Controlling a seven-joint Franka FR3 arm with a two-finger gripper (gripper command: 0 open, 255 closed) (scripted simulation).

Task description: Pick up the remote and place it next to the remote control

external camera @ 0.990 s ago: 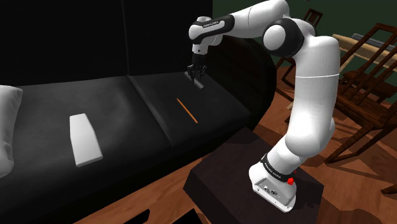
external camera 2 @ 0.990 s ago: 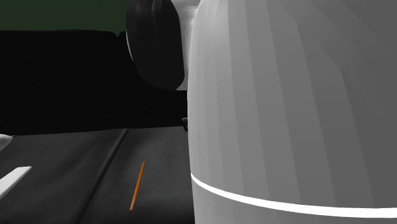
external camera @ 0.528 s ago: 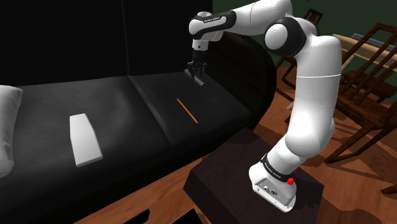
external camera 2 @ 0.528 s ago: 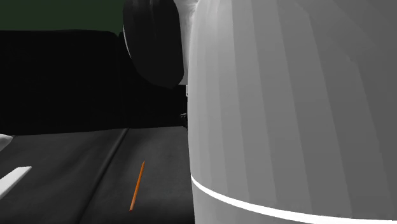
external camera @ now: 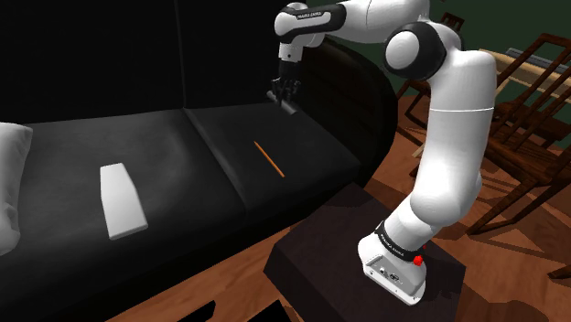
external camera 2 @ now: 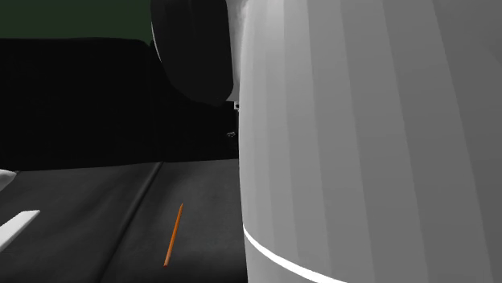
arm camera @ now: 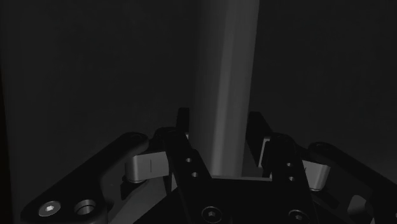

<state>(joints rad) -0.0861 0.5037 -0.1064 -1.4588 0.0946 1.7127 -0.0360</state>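
While still tight on the remote (arm camera: pixel 224 76), hand (arm camera: pixel 219 127) higher up.

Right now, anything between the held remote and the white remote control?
Only a thin orange stick, lying flat on the sofa seat between the pincer clasping the grey remote and the white remote control. At this height, it likely clears.

Room was dim. White arm (external camera: pixel 453 137) shone bright, sofa (external camera: pixel 201 183) almost black. Wrist view was dark; remote (arm camera: pixel 222 95) maybe faintly lit.
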